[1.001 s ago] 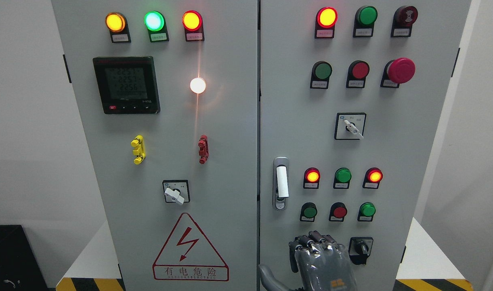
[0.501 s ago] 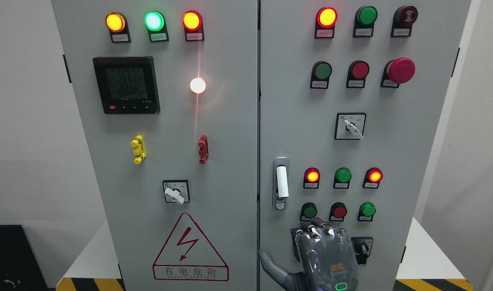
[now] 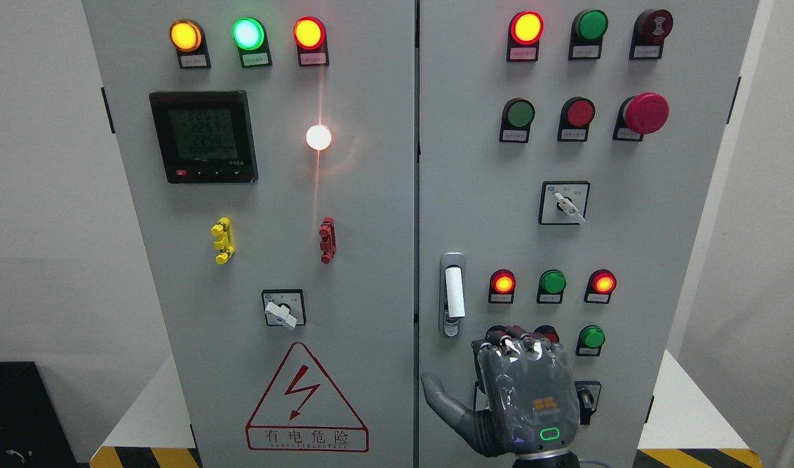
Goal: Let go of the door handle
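The door handle (image 3: 455, 292) is a white upright lever in a silver housing at the left edge of the right cabinet door (image 3: 631, 260). My right hand (image 3: 482, 364) comes up from the bottom edge, below and slightly right of the handle, apart from it. Its back faces me. The thumb (image 3: 439, 395) sticks out to the left and the fingers (image 3: 515, 338) bend loosely toward the door, holding nothing. The fingers cover the lower row's dark green and red buttons. The left arm is out of view.
The door carries lamps and buttons (image 3: 553, 283), a red emergency stop (image 3: 646, 113), a rotary switch (image 3: 564, 203) and a black knob (image 3: 586, 394) beside my hand. The left door (image 3: 370, 260) has a meter (image 3: 203, 136) and a warning triangle (image 3: 305, 403).
My right hand has risen along the right door, from the bottom edge up to the lower button row, closer to the handle. The thumb now shows spread to the left.
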Robot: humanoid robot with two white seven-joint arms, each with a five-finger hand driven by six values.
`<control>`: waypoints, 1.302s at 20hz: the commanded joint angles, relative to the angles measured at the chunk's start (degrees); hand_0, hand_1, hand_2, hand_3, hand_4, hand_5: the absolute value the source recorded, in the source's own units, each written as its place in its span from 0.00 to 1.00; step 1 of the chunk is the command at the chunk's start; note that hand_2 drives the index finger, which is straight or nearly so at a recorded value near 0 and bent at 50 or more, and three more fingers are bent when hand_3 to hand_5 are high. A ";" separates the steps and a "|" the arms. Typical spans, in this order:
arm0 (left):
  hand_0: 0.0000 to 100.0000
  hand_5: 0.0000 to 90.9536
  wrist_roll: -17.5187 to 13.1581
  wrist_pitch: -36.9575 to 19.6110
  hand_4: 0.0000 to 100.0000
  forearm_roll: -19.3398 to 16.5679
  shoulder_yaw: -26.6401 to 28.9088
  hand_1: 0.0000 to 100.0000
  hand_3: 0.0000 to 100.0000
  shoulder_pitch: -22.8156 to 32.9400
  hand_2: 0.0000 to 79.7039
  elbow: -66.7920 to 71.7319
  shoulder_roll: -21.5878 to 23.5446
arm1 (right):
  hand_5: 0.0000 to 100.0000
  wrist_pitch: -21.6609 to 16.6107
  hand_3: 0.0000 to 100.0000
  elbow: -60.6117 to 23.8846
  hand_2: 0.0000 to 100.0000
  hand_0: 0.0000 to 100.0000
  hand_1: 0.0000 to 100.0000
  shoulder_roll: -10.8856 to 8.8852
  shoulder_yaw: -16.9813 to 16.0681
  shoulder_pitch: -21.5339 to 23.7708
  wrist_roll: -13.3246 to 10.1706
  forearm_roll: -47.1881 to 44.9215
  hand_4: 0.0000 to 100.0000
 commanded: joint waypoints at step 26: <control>0.12 0.00 -0.03 0.01 0.00 0.00 0.00 0.56 0.00 0.00 0.00 0.00 0.00 | 0.99 4.12 1.00 6.34 1.00 0.17 0.15 1.23 -0.31 -6.15 1.35 -0.94 0.95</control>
